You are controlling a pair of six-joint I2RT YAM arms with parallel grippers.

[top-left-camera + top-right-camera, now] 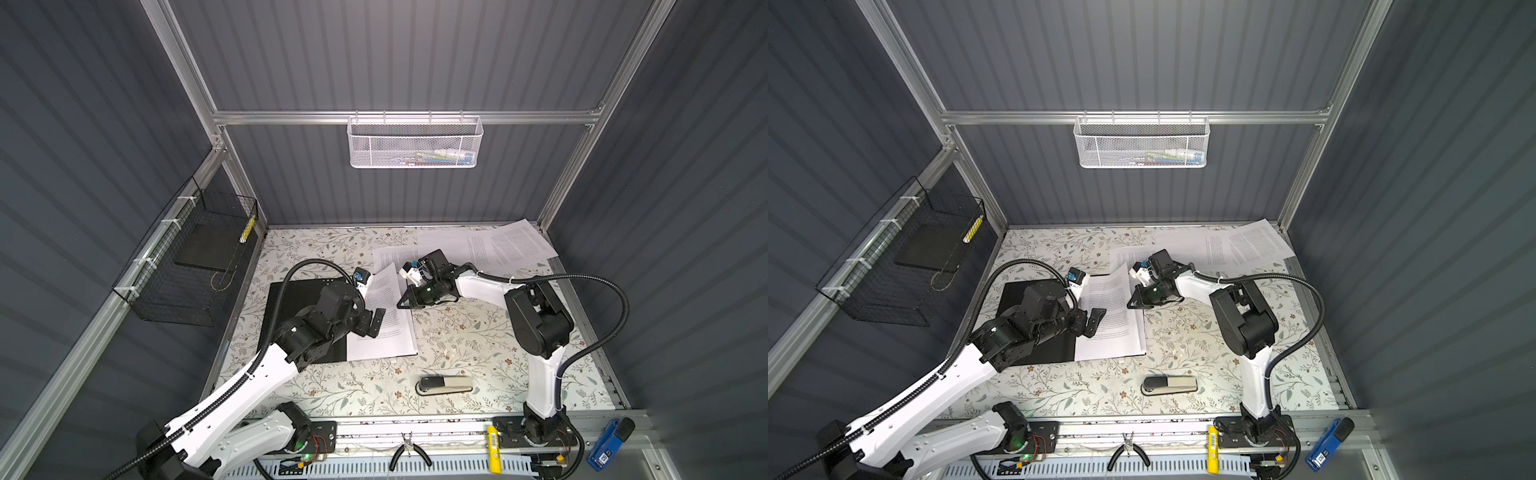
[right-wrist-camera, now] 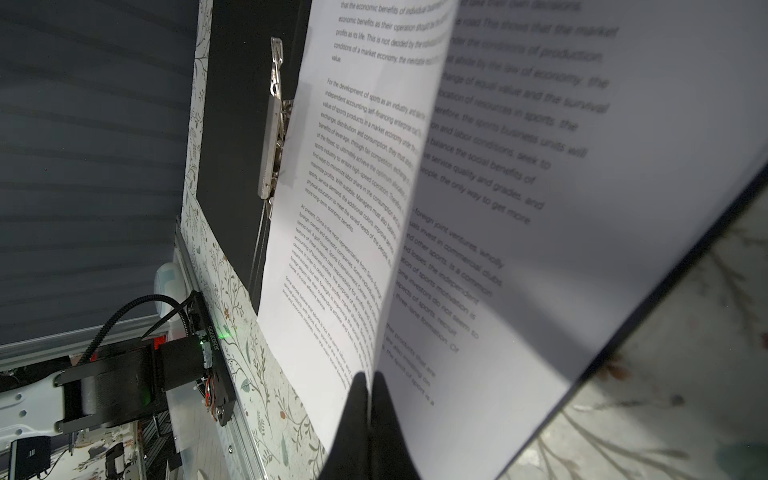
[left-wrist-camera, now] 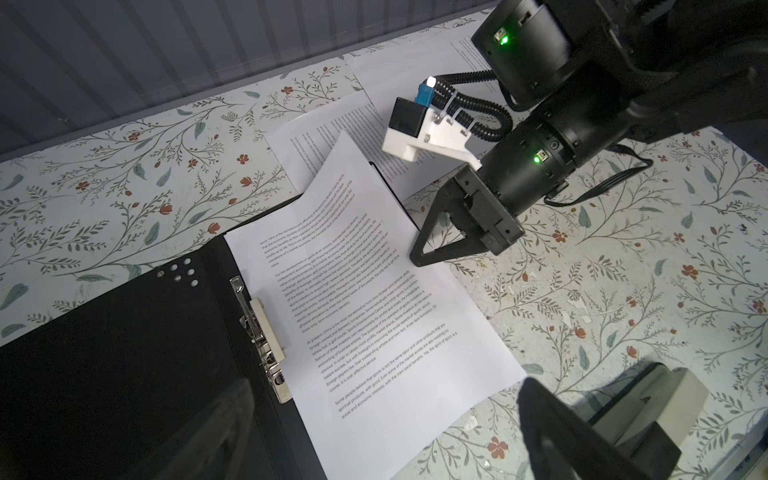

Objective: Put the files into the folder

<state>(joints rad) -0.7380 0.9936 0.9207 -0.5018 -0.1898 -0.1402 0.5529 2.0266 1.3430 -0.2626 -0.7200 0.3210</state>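
Right jaws pinch the edge of the top sheet (image 3: 353, 299), which bows up off the stack. Left jaws gape wide and empty; under them the folder (image 3: 124, 332) lies open on the table (image 1: 457, 332). More files (image 1: 498, 245) lie beyond the right jaws.

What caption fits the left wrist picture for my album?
The right gripper pinches the edge of a printed sheet lying on the open black folder, beside its metal clip.
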